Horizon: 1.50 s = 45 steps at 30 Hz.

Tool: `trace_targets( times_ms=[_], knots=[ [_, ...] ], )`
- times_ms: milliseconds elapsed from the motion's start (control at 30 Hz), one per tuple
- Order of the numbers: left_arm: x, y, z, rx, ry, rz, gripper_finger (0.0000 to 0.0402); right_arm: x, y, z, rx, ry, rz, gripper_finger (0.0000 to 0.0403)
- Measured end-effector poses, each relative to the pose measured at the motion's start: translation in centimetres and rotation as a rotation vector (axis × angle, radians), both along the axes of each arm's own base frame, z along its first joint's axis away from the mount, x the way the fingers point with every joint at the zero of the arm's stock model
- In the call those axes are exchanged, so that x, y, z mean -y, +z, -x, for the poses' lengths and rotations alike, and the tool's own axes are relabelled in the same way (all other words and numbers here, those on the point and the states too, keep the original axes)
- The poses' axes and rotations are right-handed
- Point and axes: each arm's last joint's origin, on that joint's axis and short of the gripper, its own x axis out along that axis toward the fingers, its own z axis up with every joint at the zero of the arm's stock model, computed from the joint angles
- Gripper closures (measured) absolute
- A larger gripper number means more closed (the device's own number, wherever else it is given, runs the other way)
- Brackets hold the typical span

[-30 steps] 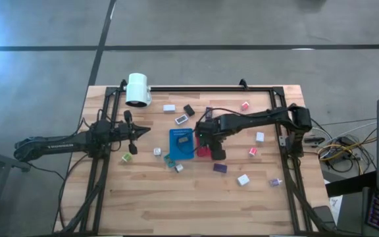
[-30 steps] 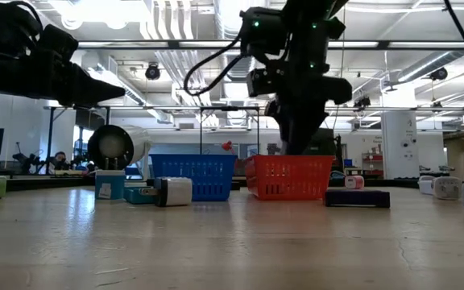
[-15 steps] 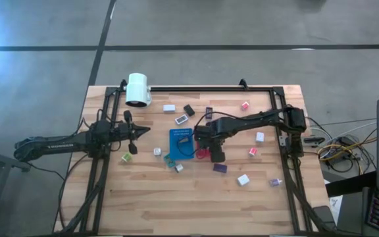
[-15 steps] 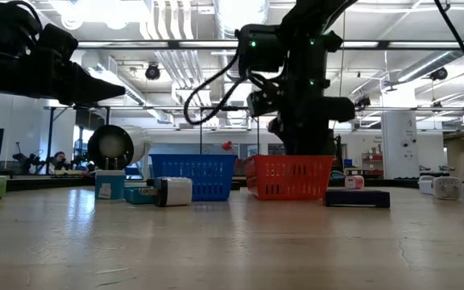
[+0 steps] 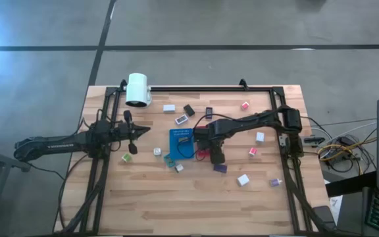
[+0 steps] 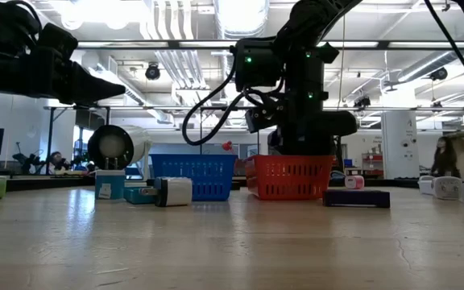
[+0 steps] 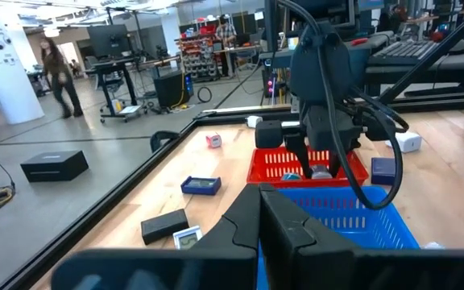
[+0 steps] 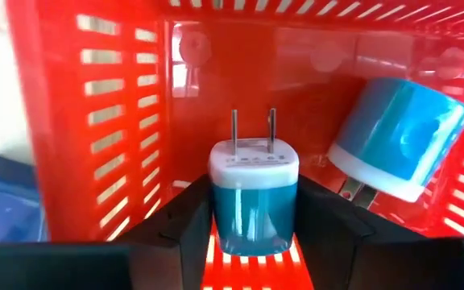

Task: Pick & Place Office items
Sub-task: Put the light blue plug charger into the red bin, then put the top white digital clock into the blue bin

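My right gripper (image 5: 216, 155) hangs over the red tray (image 8: 95, 121) beside the blue tray (image 5: 181, 143), part open around a teal-and-white plug block (image 8: 254, 205) with two metal prongs. A second blue-and-white plug block (image 8: 397, 149) lies inside the red tray. My left gripper (image 5: 135, 131) waits shut above the table, left of the blue tray. Other small items lie scattered: a white block (image 5: 169, 108), a black one (image 5: 189, 110), a pink-red one (image 5: 245, 105), a dark blue one (image 5: 220, 168) and a green one (image 5: 127, 157). My right gripper has its part-open fingers at the two sides of the plug block's teal body (image 8: 252, 229), coming from above and pointing down into the red tray. The white prong end points away from the wrist. I cannot tell whether the block touches the tray floor.
The big white lamp head (image 5: 137, 89) lies at the table's far left corner. A black frame (image 5: 196, 88) runs around the table. More blocks lie right of the trays: white (image 5: 260, 137), red (image 5: 252, 152), white (image 5: 243, 180). Bare wood lies along the near edge.
My right gripper has moved down toward the red tray and a little toward the near edge, opening a little wider. In the low view its fingers now reach behind the tray's rim.
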Motion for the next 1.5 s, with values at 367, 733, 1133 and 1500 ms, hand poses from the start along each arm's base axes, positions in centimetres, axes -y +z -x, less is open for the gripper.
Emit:
trace_targets(
  times_ms=[367,733,1133,1500],
  knots=[
    [0.0,0.0,0.0,0.003,0.0,-0.001,0.0396,0.0,4.9,1.1,0.151,-0.016,0.011,0.0206],
    [0.0,0.0,0.0,0.003,0.0,-0.001,0.0396,-0.8,13.2,6.0,0.827,-0.032,0.022,0.0237],
    [0.0,0.0,0.0,0.003,0.0,0.0,0.0396,-1.3,11.4,15.2,1.408,-0.029,0.026,0.0342],
    [0.0,0.1,0.0,0.003,0.0,-0.019,0.0396,-1.2,5.6,20.5,1.6,-0.057,0.013,0.0393]
  ],
)
